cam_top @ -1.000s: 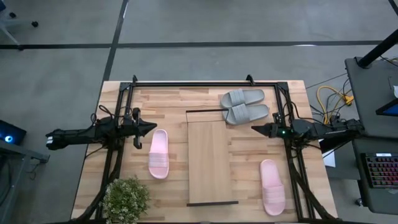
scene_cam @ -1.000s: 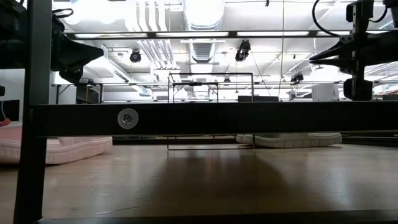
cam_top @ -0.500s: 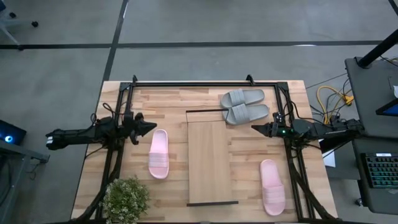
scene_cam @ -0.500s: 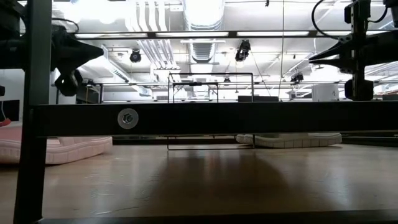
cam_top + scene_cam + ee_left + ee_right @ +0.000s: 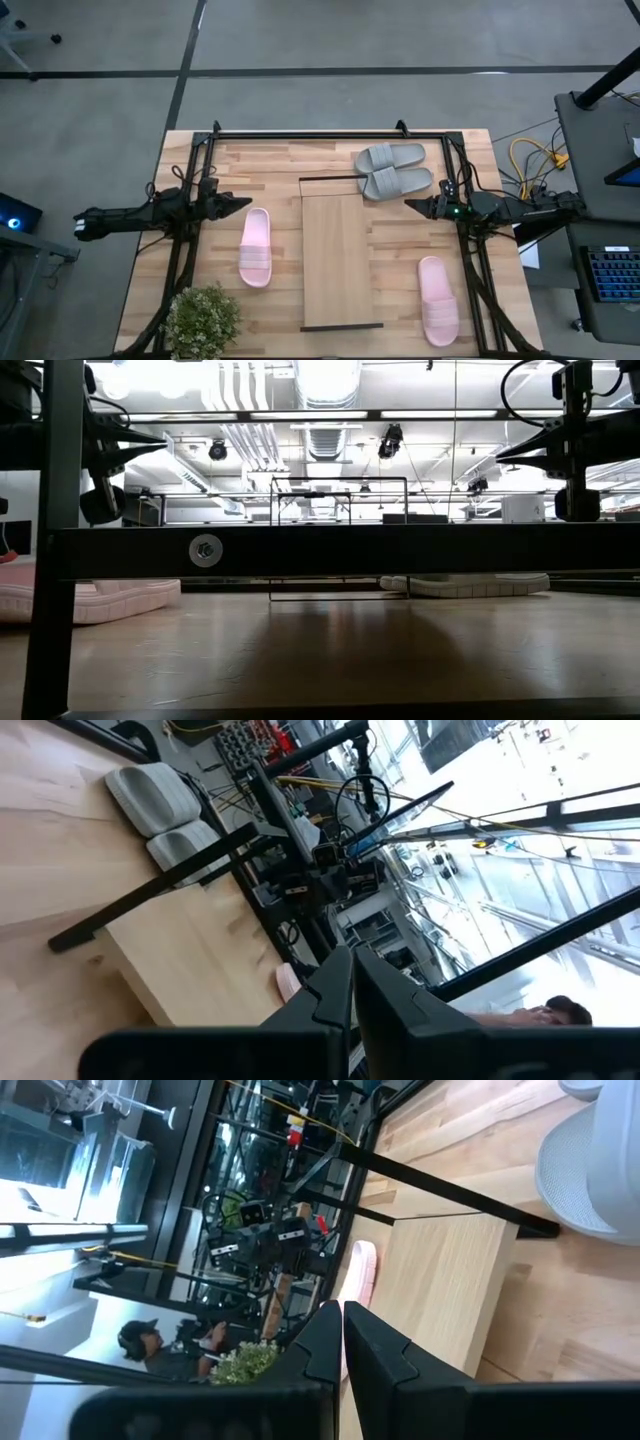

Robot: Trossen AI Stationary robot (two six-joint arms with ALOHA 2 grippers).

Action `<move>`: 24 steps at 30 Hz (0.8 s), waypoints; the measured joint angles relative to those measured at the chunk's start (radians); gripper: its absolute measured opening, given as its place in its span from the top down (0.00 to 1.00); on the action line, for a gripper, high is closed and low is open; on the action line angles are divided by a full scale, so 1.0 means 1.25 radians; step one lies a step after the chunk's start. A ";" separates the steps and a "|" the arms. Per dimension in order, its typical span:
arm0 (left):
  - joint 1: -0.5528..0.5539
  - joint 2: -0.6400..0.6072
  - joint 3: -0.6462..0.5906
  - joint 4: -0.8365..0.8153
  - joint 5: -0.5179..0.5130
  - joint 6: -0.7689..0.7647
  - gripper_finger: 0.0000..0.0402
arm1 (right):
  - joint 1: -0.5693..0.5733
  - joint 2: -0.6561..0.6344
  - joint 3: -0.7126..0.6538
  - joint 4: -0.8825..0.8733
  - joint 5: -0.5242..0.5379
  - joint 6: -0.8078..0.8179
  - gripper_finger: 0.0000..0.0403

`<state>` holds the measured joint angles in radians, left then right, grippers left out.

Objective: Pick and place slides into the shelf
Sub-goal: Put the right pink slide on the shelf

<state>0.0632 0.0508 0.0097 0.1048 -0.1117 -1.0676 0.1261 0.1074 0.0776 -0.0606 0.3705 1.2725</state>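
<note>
We've placed nothing so far. Near edge: pale pink slide [image 5: 438, 300] on the plank tabletop [image 5: 270, 160]. Mid: second pale pink slide [image 5: 256, 247] left of the bare long light-wood shelf [image 5: 340, 255]; left gripper [image 5: 241, 202] and right gripper [image 5: 410, 207] both hover, jaws together, empty. Far: grey slide pair [image 5: 394, 169]. All four slides remain.

High camera looks straight down over the whole bench [image 5: 280, 160]. Low camera sits level at bench height, facing the room. Both share the shelf [image 5: 340, 255].
</note>
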 joint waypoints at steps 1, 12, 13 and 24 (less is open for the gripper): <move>0.000 0.000 0.000 0.002 0.000 -0.002 1.00 | 0.000 0.000 0.000 0.000 0.001 -0.009 0.98; 0.000 0.001 0.000 0.022 -0.001 -0.064 1.00 | 0.000 0.001 0.000 -0.001 0.003 0.051 0.98; 0.000 0.003 0.000 0.022 -0.001 -0.068 1.00 | 0.000 0.001 0.000 -0.001 0.002 0.051 0.98; 0.000 0.053 0.006 0.048 -0.003 -0.080 1.00 | 0.000 0.005 0.000 0.148 0.000 -0.093 0.98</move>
<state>0.0631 0.1169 0.0167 0.1643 -0.1159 -1.1672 0.1261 0.1143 0.0776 0.1240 0.3706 1.1567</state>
